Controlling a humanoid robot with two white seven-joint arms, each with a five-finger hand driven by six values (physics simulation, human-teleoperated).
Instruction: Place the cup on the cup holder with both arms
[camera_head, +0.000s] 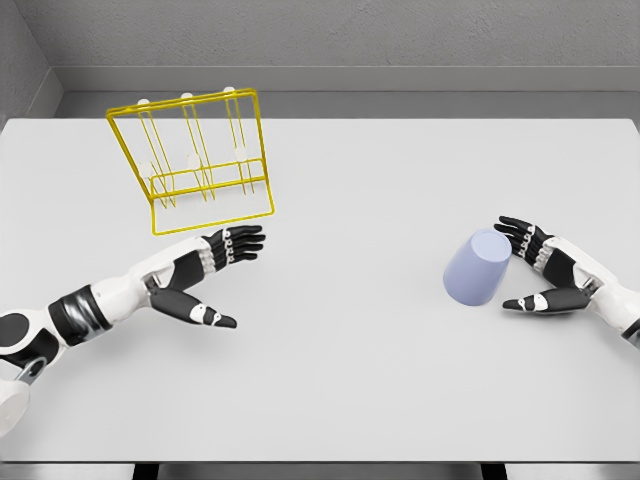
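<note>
Lavender cup (477, 267) on white table (350, 380), right robot hand (540, 270) spread beside it, yellow wire cup holder (195, 160) far left, left robot hand (205, 280) released below it

I can't read any writing, label, brand, number or sign from the head camera here. The cup (476, 268) at about four o'clock has a plain lavender wall with no print that I can make out. The yellow wire cup holder (192, 160) at about ten o'clock carries no tag. The white table (360, 380) is unmarked, and the dark and white casings of both hands show no lettering.
</note>
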